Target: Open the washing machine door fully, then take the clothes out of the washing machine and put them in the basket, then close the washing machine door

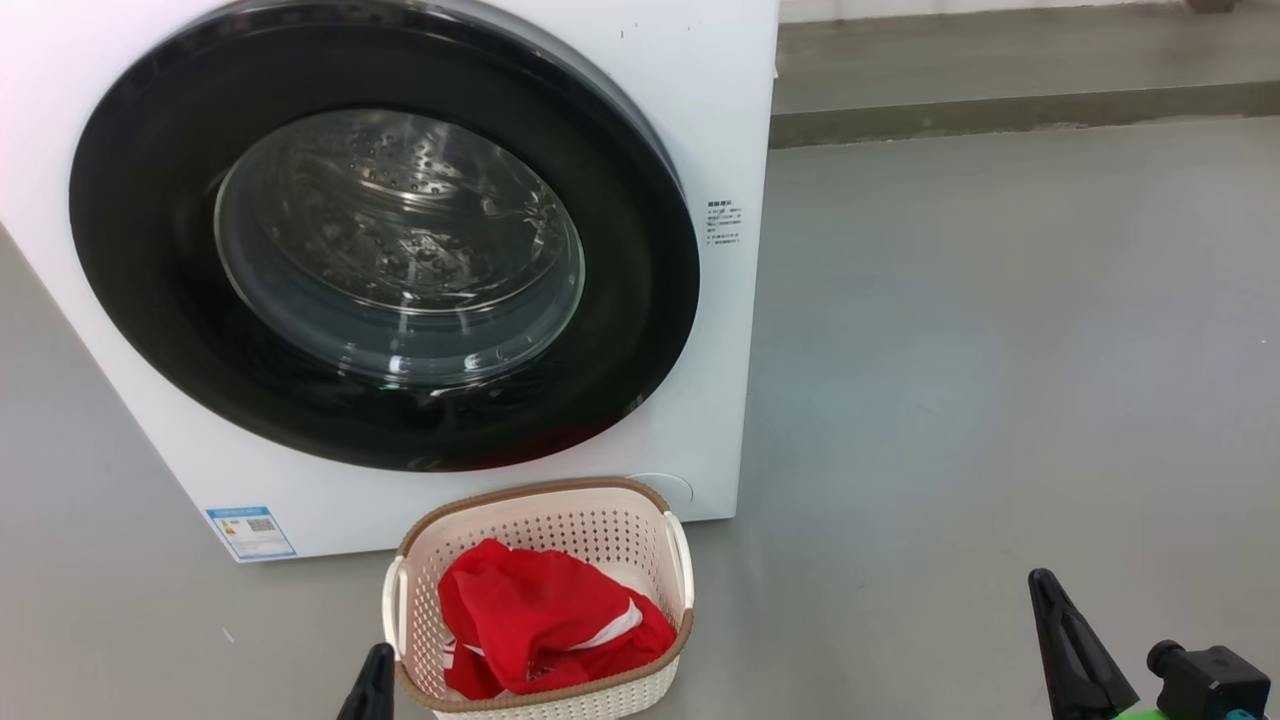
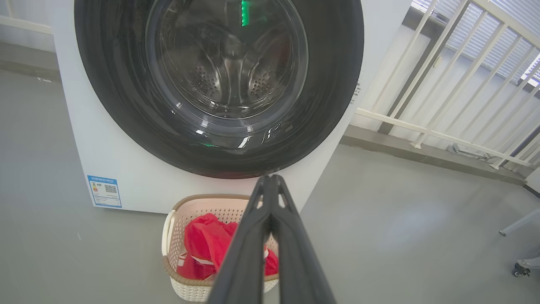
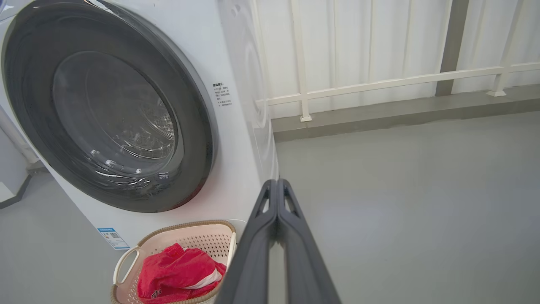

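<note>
The washing machine door (image 1: 140, 230) sits shut, flush against the white washing machine (image 1: 725, 120), with bare steel drum showing behind its glass. The basket (image 1: 545, 512) stands on the grey floor (image 1: 1000, 350) just in front of the machine, below the door's lower edge, and the red clothes (image 1: 545, 620) lie heaped inside it. The left gripper (image 2: 270, 179) has its fingers pressed together, empty, just beside the basket's near left corner. The right gripper (image 3: 277, 182) is likewise pressed together and empty, well apart to the basket's right, over the floor
</note>
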{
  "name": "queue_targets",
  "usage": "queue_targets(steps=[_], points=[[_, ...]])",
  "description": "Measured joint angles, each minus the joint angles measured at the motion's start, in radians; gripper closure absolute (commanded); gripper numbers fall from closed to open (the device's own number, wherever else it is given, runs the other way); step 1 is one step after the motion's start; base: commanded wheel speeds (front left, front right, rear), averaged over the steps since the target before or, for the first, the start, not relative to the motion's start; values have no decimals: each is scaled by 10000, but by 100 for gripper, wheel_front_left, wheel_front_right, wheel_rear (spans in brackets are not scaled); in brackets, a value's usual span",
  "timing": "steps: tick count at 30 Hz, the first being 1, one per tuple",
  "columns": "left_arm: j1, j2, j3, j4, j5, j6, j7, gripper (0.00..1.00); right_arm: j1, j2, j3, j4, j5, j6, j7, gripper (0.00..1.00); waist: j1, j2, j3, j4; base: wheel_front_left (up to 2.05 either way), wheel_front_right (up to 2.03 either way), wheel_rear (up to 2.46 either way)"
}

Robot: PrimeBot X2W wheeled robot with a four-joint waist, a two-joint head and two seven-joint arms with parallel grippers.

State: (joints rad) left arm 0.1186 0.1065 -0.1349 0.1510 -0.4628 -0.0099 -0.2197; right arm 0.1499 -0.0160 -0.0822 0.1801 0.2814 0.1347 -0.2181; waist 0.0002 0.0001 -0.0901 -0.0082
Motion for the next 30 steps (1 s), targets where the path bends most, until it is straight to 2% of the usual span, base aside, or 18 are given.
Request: queue_targets(steps=[30], points=[[-420,-217,533,293,-3028,-274,888,100,-407,-12,-73,222,3492,0,865,100,-1,0,260,22,0,0,0]])
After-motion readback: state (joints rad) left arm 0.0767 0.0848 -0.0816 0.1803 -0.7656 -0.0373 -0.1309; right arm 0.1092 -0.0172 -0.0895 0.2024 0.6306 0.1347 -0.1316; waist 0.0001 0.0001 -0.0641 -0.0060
